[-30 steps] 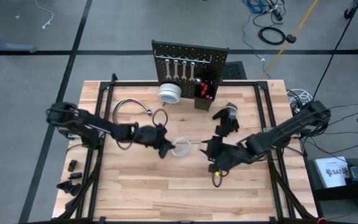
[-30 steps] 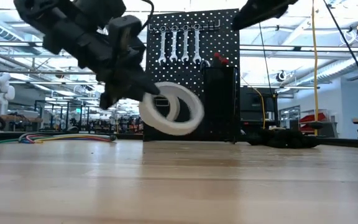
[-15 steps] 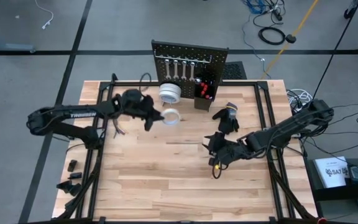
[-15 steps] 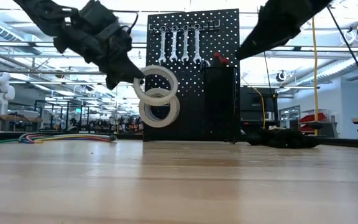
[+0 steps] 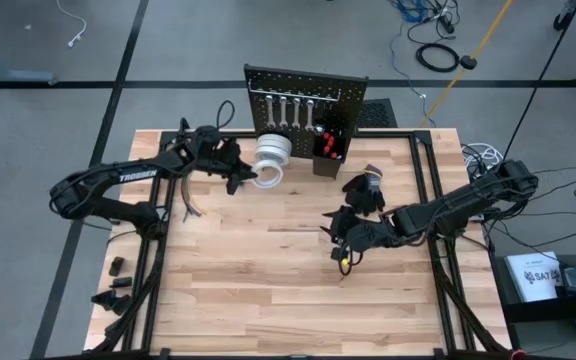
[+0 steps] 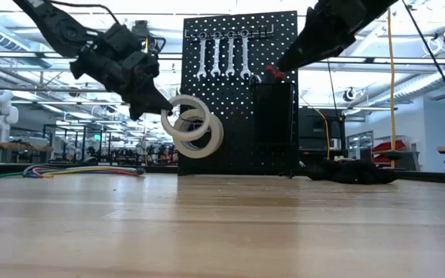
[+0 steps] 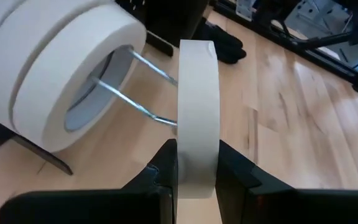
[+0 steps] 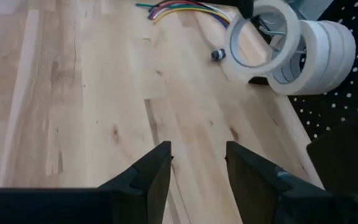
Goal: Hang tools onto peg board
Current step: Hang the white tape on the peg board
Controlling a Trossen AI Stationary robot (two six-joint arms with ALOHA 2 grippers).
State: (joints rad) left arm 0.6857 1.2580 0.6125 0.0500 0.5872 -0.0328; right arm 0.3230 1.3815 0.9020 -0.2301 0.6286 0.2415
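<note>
Wooden bench (image 5: 268, 290): left pincer (image 7: 194, 177), clamped on tape roll (image 7: 197, 106), should centre it over hook (image 7: 138, 106); right pincer (image 8: 197, 165) apart.

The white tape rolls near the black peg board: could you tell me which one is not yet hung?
The single thin white tape roll pinched in the left gripper; the others sit stacked on the hook.

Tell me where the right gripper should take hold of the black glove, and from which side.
Judging by the high view, grip the black glove across its bunched middle, coming straight down from above. It lies flat and crumpled on the table, close in front of the peg board, so a sideways approach would likely just push it. The right gripper is open and empty nearby.
</note>
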